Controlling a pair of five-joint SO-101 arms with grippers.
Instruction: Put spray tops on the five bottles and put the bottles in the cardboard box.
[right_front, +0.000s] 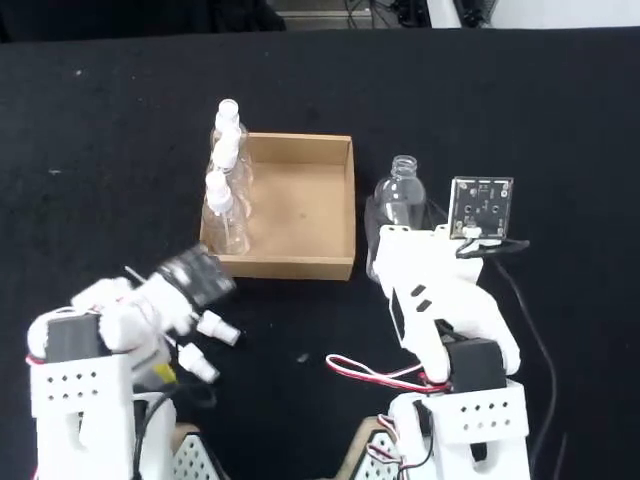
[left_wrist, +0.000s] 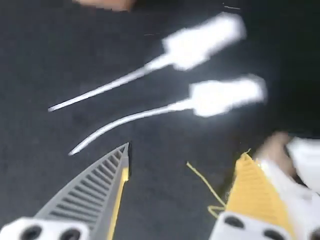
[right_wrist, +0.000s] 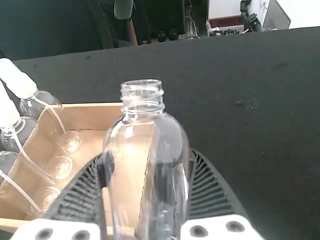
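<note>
Right claw (right_wrist: 147, 167) clamped on uncapped bottle (right_front: 401, 195), upright, just right of cardboard box (right_front: 300, 205)
Left claw (left_wrist: 185, 150) apart above two spray tops (left_wrist: 205, 35) lying on desk (right_front: 100, 150), lower left of high view

Black table (right_front: 100, 120); cardboard box (right_front: 290, 267); spray tops (right_front: 218, 328)

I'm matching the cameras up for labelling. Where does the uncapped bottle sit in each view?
High view: uncapped bottle upright just right of the cardboard box, in the right gripper.
Right wrist view: centre of the picture, between the jaws, box beyond it.
Left wrist view: looks at two loose spray tops instead.
Shared landmark: the cardboard box, high and right wrist views.
</note>
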